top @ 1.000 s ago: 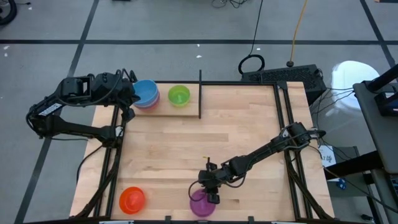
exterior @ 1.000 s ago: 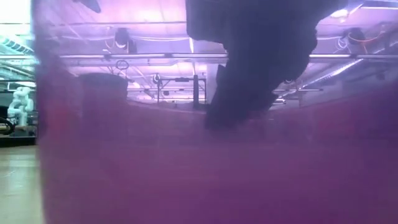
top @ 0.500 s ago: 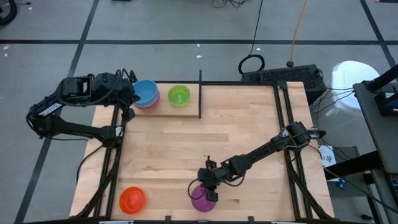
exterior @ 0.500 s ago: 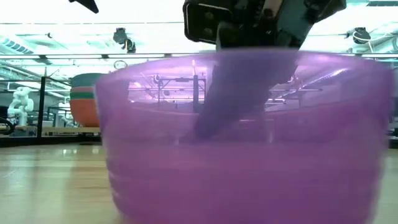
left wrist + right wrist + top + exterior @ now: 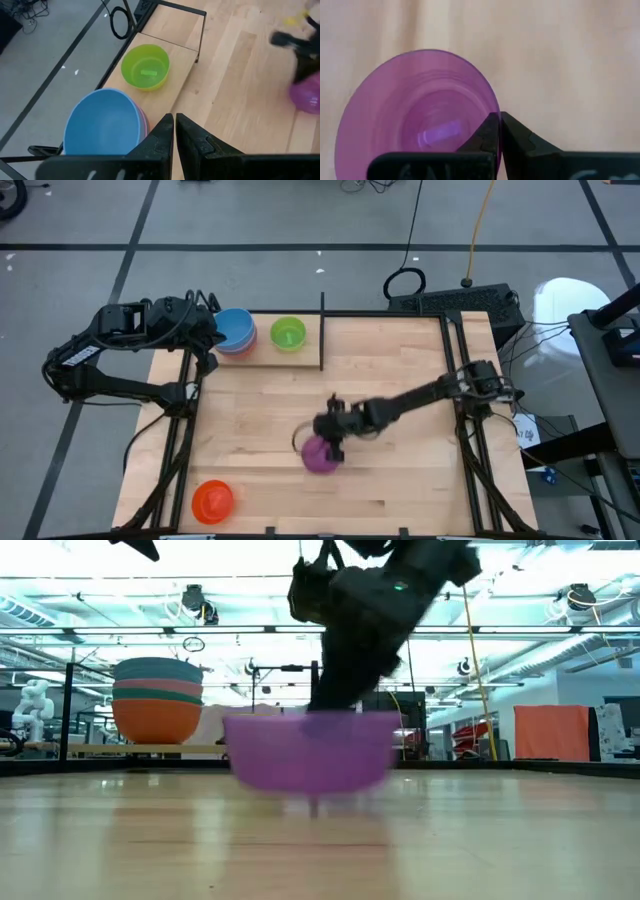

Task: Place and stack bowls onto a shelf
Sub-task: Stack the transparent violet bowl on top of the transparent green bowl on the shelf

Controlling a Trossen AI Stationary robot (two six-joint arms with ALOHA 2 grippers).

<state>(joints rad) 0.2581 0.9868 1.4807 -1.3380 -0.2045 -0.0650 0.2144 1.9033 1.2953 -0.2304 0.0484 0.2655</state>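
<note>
A purple bowl [image 5: 320, 456] [image 5: 310, 752] hangs a little above the middle of the table, with my right gripper [image 5: 333, 438] [image 5: 498, 120] shut on it. The shelf [image 5: 265, 356] runs along the far left, ending at its upright black divider [image 5: 322, 330]. On it stand a stack of bowls with a blue one on top [image 5: 235, 330] [image 5: 104, 127] and a single green bowl [image 5: 288, 333] [image 5: 145, 66]. My left gripper [image 5: 174, 119] hovers shut beside the stack, touching nothing. An orange-red bowl [image 5: 212, 500] rests on the table's near left corner. My right gripper pinches the purple bowl's rim [image 5: 493, 111], one finger inside the bowl and one outside. The fingers come from above, slanting down from the table's right. The bowl hangs upright, mouth up, below the fingers and clear of the tabletop.
Black metal rods [image 5: 455, 360] frame the tabletop on the right and left. The low view shows the stack [image 5: 155, 700] as teal, pink and orange layers at the far left. Bare wood lies between the purple bowl and the shelf.
My right gripper has gone up and toward the table's far edge, taking the purple bowl with it. The bowl stood close to the near edge; now it hangs clear of the wood near the table's middle, still mouth up.
</note>
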